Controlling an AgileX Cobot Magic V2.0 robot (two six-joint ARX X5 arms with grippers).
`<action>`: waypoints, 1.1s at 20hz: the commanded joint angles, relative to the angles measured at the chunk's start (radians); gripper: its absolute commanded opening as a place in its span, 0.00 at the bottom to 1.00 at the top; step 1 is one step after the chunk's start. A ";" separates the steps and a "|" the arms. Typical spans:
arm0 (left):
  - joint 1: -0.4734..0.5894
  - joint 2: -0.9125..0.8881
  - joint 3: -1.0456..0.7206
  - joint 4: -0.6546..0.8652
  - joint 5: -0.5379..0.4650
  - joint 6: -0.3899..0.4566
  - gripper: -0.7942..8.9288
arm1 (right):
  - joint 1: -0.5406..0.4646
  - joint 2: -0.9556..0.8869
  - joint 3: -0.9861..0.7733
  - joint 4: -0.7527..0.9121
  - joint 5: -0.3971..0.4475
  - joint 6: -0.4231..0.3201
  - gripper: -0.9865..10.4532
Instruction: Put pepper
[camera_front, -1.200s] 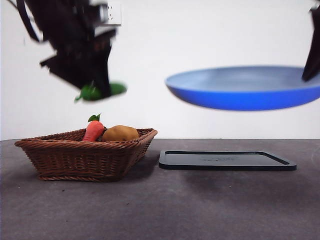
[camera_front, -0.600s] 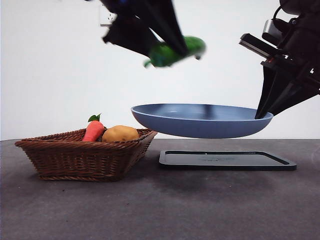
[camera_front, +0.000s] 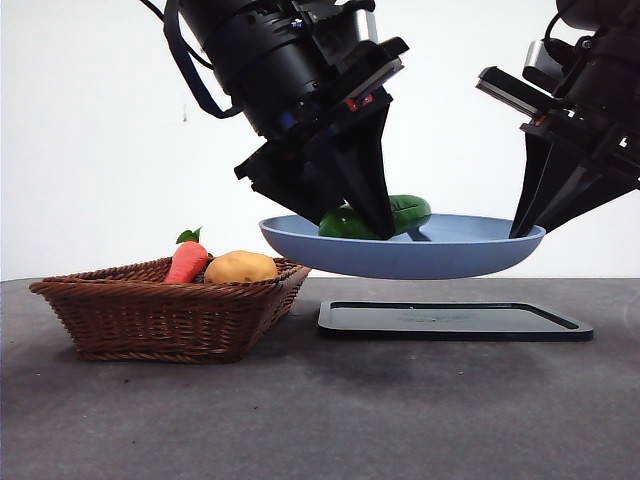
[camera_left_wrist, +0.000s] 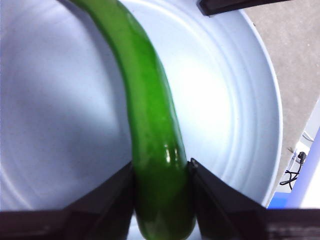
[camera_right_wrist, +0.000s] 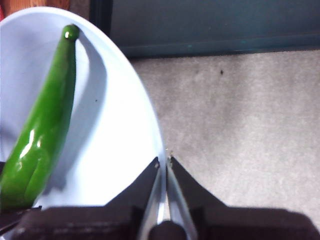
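Observation:
The green pepper (camera_front: 400, 214) lies low in the blue plate (camera_front: 440, 255), which is held in the air above the black tray. My left gripper (camera_front: 365, 220) is shut on the pepper (camera_left_wrist: 150, 130) at one end, reaching down into the plate (camera_left_wrist: 240, 125). My right gripper (camera_front: 525, 228) is shut on the plate's rim (camera_right_wrist: 161, 190) at the right and holds it up. The right wrist view shows the pepper (camera_right_wrist: 45, 125) lying along the plate's inside (camera_right_wrist: 110, 150).
A wicker basket (camera_front: 170, 315) at the left holds a carrot (camera_front: 187, 260) and a potato (camera_front: 240, 266). A flat black tray (camera_front: 455, 320) lies on the grey table (camera_front: 320, 410) under the plate.
My left gripper has come down with the pepper from above the plate into it. The plate and the right gripper have stayed where they were half a second ago.

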 joint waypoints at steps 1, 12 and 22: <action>-0.010 0.021 0.016 0.003 0.003 -0.006 0.32 | 0.005 0.011 0.014 0.011 -0.003 0.010 0.09; -0.010 -0.117 0.016 0.005 0.002 -0.005 0.33 | 0.005 0.011 0.014 -0.015 0.002 0.040 0.09; -0.008 -0.467 0.016 -0.034 -0.004 0.003 0.32 | -0.097 0.100 0.169 -0.022 0.051 0.055 0.09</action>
